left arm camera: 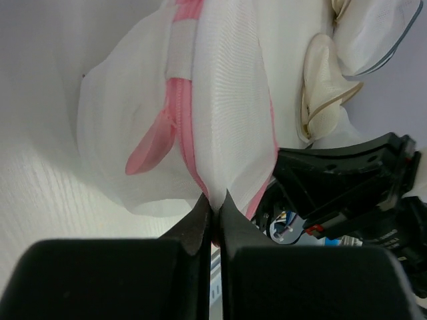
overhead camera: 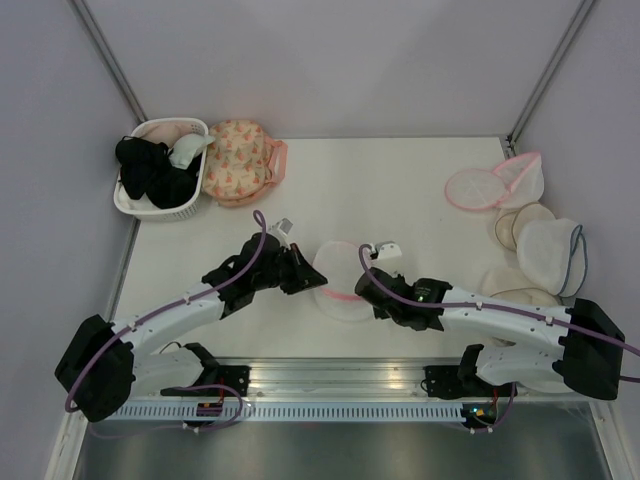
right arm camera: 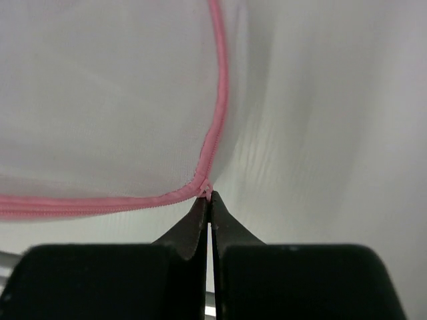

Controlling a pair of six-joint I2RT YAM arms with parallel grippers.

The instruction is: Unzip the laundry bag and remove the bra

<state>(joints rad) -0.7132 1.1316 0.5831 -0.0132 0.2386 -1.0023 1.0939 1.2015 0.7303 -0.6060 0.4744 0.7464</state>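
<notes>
The laundry bag, white mesh with a pink zipper rim, lies mid-table between my two grippers. My left gripper is shut on a fold of its mesh; the left wrist view shows the white fabric pinched at the tips, with the pink zipper running up from there. My right gripper is shut on the small pink zipper pull at the corner of the bag, its tips pressed together. The bra is on the right.
A white basket with black garments stands at the back left, next to a peach floral bag. On the right lie another pink-rimmed mesh bag, cream cups and a white blue-trimmed bag.
</notes>
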